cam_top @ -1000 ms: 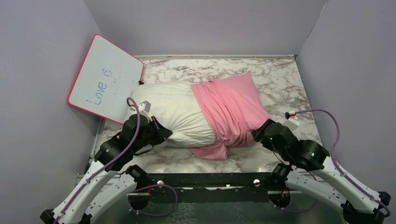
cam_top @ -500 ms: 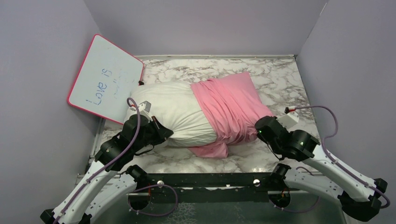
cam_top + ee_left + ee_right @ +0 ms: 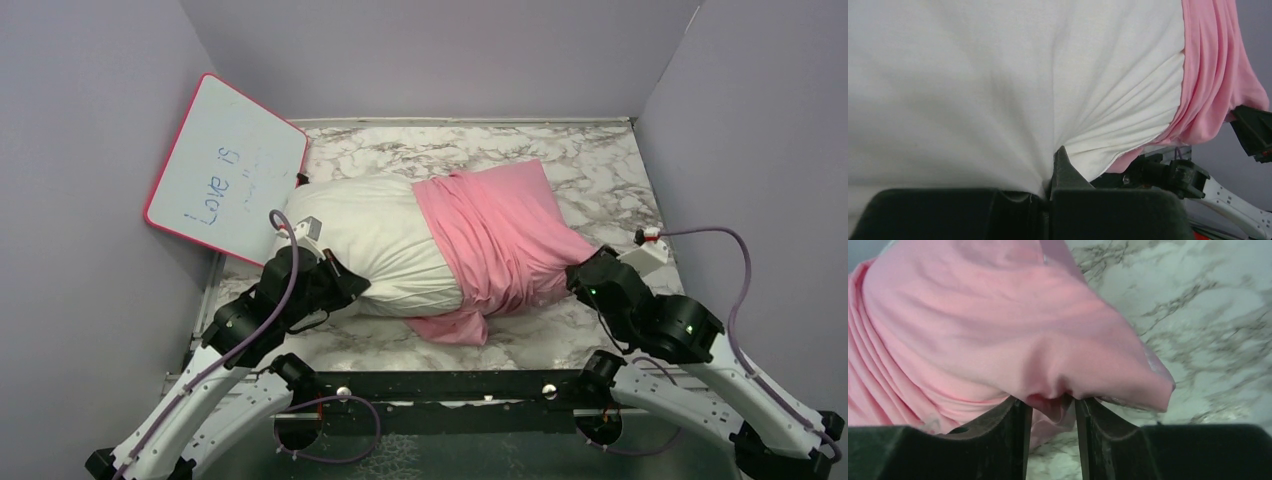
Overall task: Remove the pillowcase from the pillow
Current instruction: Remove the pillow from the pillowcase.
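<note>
The plump white pillow (image 3: pixel 365 240) lies across the marble table, its left half bare. The pink pillowcase (image 3: pixel 500 235) covers its right half, bunched in folds, with a flap on the table in front. My left gripper (image 3: pixel 350 285) is shut on a pinch of the pillow's white fabric at its near left end; the left wrist view shows the pillow (image 3: pixel 998 75) pulled into creases at the gripper (image 3: pixel 1053 170), with the pillowcase (image 3: pixel 1213 75) at the right. My right gripper (image 3: pixel 580 275) is partly open around a fold at the pillowcase's near right corner. In the right wrist view the pink cloth (image 3: pixel 998 325) lies between the parted fingers.
A pink-framed whiteboard (image 3: pixel 225 170) with blue writing leans against the left wall, close to the pillow's left end. Grey walls close in the left, back and right. Bare marble table (image 3: pixel 600 170) shows behind and right of the pillow. The right arm shows in the left wrist view (image 3: pixel 1188 177).
My right gripper has moved a little to the right and up. The left gripper and the pillow's left end have stayed in place.
</note>
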{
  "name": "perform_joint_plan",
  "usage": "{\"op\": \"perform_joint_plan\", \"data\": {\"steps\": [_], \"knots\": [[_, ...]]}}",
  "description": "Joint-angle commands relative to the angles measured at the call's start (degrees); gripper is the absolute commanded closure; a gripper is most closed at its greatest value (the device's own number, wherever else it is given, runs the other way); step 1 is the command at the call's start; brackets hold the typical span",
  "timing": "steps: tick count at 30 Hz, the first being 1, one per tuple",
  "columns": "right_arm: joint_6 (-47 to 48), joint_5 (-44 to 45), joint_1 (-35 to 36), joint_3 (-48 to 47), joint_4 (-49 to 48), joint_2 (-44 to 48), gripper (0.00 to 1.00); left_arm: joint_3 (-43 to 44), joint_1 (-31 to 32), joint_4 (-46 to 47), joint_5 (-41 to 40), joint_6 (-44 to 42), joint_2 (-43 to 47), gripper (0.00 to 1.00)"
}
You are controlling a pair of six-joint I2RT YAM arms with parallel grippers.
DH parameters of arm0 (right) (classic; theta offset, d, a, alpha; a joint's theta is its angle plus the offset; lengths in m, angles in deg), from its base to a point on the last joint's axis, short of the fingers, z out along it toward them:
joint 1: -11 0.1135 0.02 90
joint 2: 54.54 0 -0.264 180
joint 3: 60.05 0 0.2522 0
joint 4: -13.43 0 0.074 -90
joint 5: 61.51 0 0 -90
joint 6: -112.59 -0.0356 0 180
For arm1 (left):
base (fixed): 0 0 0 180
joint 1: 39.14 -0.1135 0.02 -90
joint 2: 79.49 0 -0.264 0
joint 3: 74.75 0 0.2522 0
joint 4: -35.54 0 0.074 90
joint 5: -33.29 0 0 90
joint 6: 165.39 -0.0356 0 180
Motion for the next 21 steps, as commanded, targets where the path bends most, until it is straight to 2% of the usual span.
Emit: {"op": "perform_joint_plan", "data": {"steps": [1, 2, 6, 12, 16, 21], "knots": [[17.5, -0.4, -1.3, 1.3, -5.9, 5.2, 0.44, 0.9, -1.3, -4.9, -8.7, -2.8, 2.6, 1.0], [18.5, -2.9, -1.4, 1.3, -7.0, 5.9, 0.38, 0.7, -1.2, -4.6, -8.2, -2.6, 2.5, 1.0], [24.8, -13.2, -1.3, -0.6, -12.0, 7.0, 0.26, -0.5, -1.2, -2.8, -5.6, -2.0, 1.7, 1.0], [33.6, -25.0, -1.3, -7.4, -19.0, 0.3, 0.19, -3.4, -1.2, 0.4, -2.5, -1.4, 1.2, 1.0], [37.0, -23.4, -1.3, -13.2, -18.9, -10.9, 0.18, -4.2, -1.2, 1.4, 0.3, -1.9, -0.9, 1.0], [43.2, -15.0, -1.3, -20.5, -18.3, -27.8, 0.15, -4.7, -1.2, 1.2, 3.6, -2.5, -1.5, 1.0]]}}
